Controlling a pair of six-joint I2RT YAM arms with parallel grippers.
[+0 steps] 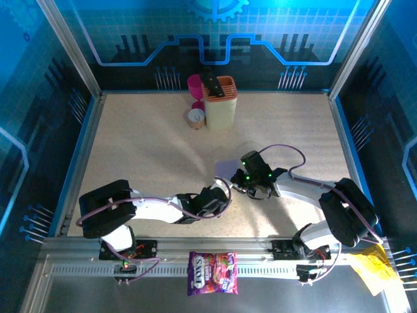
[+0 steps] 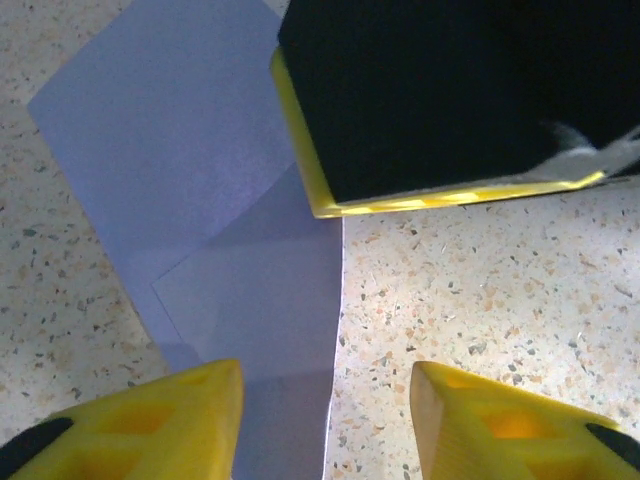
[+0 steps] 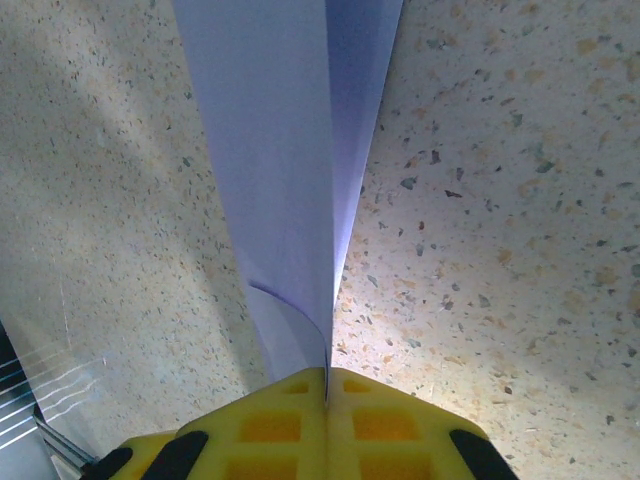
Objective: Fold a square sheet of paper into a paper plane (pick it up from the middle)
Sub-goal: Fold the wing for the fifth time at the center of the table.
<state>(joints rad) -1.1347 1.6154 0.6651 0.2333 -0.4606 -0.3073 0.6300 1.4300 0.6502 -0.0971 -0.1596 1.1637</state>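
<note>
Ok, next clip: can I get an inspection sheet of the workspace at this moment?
Surface: speckled table, no spills seen.
Job's things: lilac paper, partly folded, layers overlapping, between the two arms.
Clutter: beige holder and pink cup at the back; sweets bag and yellow crumpled paper on the front ledge.
Tools: right tool shut on the paper; left tool open, low over the paper.
Cables: purple cable looped above the right arm.
Surroundings: blue walls with a metal frame.

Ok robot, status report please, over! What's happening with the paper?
Right fingers shut on the folded lilac paper. Left fingers open, straddling its edge. Cream holder far back, not in the way. Over.
</note>
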